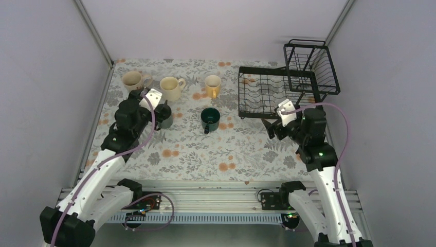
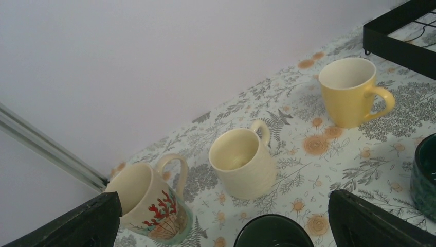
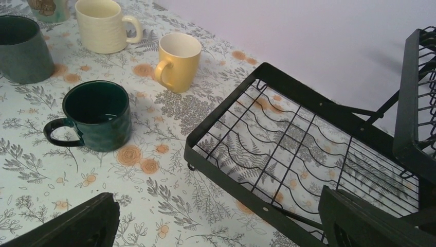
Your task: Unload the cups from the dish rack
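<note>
**Left pincer** (image 2: 225,206): jaws spread wide, nothing between the pads.
- The grey-green mug (image 2: 272,231) stands directly below the gap, nearer the right finger; only its rim shows in the wrist view.
- The cream mug (image 2: 241,162) stands just ahead of the gap, handle turned away.
- The printed mug (image 2: 149,203) stands ahead and to the left, beside the left finger's tip.
- The yellow mug (image 2: 349,92) stands well ahead and to the right, handle to the right.

**Right pincer** (image 3: 218,206): jaws spread wide, gripping nothing.
- It hangs over the near left corner of the rack (image 3: 221,110). The slotted tray lies ahead of the right finger.
- The raised basket (image 3: 411,103) stands to the far right of the tray.
- The teal mug (image 3: 97,116) stands ahead and to the left, on the table (image 3: 31,206), apart from the rack, handle to the left.
- The yellow mug is farther ahead, near the rack's left rim without touching it.

All five mugs stand upright on the table, to the left of the rack.
</note>
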Robot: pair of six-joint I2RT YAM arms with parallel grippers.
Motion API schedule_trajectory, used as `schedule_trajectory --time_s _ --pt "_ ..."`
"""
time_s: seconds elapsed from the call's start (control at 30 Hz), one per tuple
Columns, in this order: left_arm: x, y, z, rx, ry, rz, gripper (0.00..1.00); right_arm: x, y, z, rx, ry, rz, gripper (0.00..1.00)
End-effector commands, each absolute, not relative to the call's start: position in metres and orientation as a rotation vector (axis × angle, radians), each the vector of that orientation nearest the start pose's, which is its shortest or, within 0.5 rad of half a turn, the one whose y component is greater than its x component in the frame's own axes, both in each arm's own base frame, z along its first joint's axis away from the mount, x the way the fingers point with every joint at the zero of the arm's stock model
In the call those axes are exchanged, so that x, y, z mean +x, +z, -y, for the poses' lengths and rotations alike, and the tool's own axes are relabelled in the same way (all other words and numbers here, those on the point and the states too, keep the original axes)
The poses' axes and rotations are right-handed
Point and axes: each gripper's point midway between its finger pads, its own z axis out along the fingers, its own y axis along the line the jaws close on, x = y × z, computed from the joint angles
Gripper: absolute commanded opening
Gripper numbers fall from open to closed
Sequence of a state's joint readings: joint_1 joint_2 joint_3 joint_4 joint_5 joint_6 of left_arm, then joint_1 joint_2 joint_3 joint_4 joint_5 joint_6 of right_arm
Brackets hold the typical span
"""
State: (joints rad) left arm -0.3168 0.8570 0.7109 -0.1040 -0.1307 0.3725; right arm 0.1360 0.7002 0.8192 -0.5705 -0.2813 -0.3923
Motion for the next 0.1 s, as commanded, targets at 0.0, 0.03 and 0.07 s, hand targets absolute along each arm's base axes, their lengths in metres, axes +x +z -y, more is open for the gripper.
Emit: schedule_trajectory --time_s 0.0,0.03,0.07 --pt "0.3264 0.3008 0.0838 0.483 0.127 -1.709 1.00 0.2601 0.2821 -0.0856 -0.696 0.125 -1.822 1.00" --pt "0.3260 0.3035 0.0836 0.479 0.126 -1.701 1.00 0.2601 0.2835 -0.0855 -0.695 0.124 -1.820 1.00" --pt "0.3239 0.3075 0.0847 0.486 0.121 -1.680 1.00 0.2604 0.2842 -0.0851 -0.692 0.123 -1.820 1.00"
